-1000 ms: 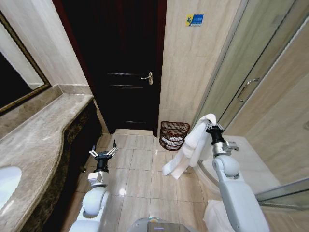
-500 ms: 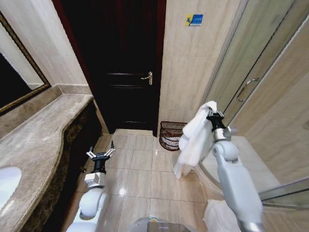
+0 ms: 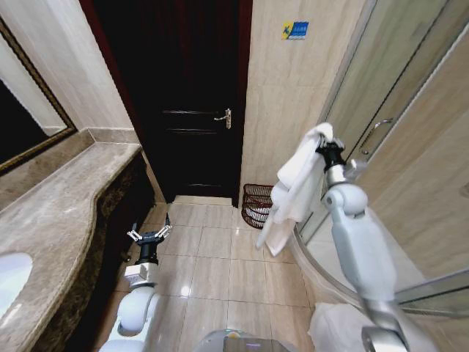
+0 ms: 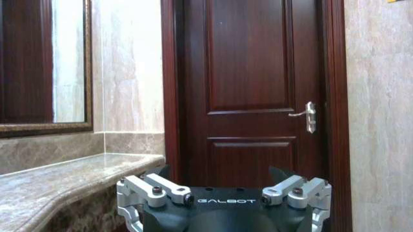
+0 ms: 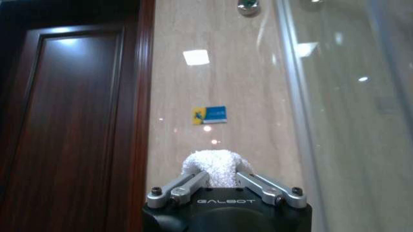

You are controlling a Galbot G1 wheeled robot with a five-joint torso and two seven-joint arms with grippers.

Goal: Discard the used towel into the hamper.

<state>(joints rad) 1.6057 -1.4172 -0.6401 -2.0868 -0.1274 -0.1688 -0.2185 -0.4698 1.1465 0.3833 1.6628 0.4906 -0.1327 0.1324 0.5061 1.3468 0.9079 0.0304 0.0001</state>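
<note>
So the right claw [image 3: 327, 149] is up high by the glass shower door [image 3: 381, 132], pinched tight on the top of the white towel [image 3: 293, 192], which hangs loose below it. Down on the tiled floor [image 3: 212, 264] the hamper [image 3: 256, 204] sits against the wall next to the dark door [image 3: 190, 110], partly behind the towel. Left claw [image 3: 148, 235] sits low by the tabletop [image 3: 58, 213], fingers spread wide and holding nothing.
</note>
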